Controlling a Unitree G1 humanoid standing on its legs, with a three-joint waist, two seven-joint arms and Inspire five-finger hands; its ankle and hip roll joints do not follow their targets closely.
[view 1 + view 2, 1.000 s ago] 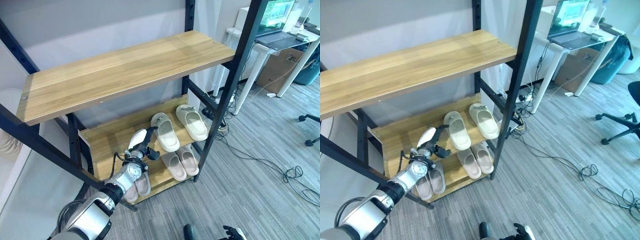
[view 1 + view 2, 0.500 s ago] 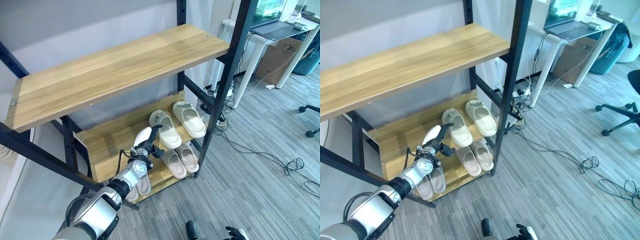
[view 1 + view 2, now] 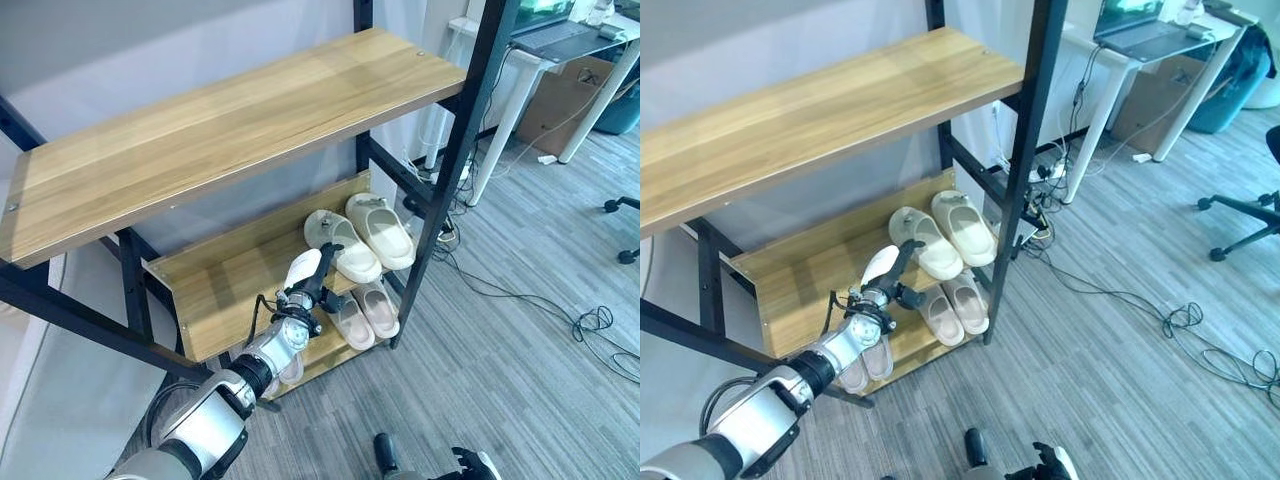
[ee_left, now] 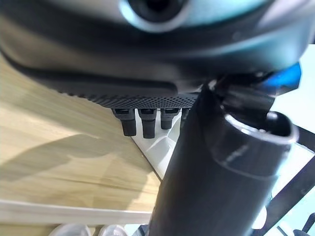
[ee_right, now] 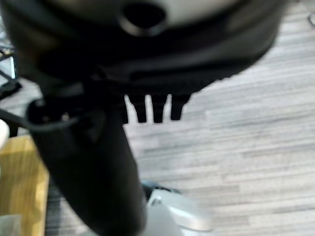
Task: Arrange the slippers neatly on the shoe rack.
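Left hand (image 3: 305, 295): advanced toward cream slipper (image 3: 342, 245), fingers straight (nothing gripped).
Middle shelf (image 3: 215, 285): bare wood left of slippers.
Right hand (image 5: 98, 162): fingers relaxed.

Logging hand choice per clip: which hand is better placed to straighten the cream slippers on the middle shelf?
Probably the left. The left hand is raised at the middle shelf, fingers straight, right beside the nearer cream slipper. The right hand hangs low over the floor, away from the rack.
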